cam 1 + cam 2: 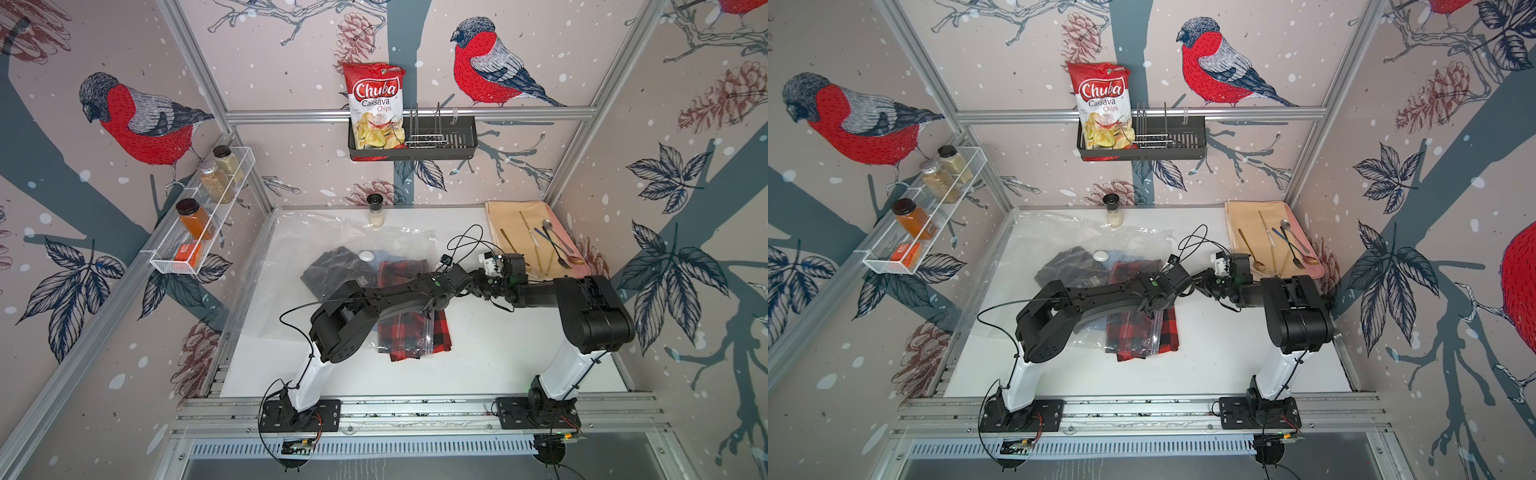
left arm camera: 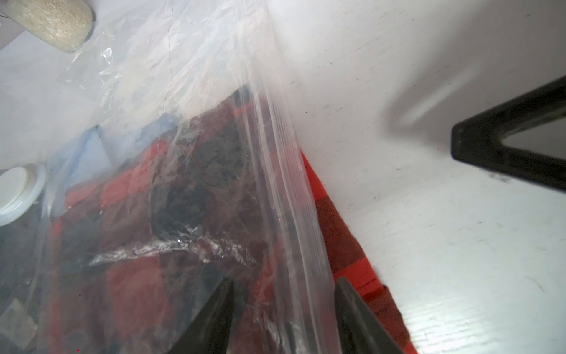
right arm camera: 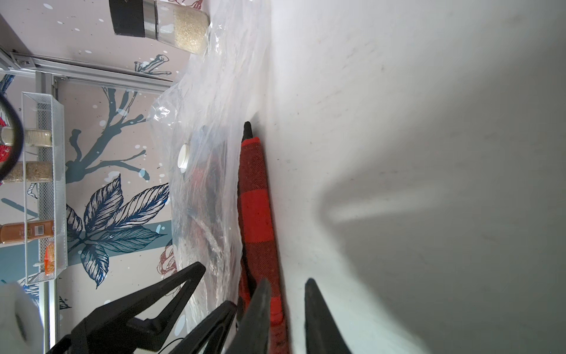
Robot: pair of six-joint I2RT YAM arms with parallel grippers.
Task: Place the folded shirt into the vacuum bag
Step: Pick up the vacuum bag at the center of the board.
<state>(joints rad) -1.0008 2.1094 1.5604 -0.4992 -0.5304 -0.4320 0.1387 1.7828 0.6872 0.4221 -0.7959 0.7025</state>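
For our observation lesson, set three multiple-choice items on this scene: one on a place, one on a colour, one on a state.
1. The chips bag sits: A in the black wall basket; B on the table; C on the tray.
2. The shirt at the mouth of the vacuum bag is: A plain white; B red-and-black plaid; C blue striped.
3. That plaid shirt is: A fully outside; B fully inside; C partly inside.
A: it stands in the basket. B: checks show. C: one edge lies past the zip strip.
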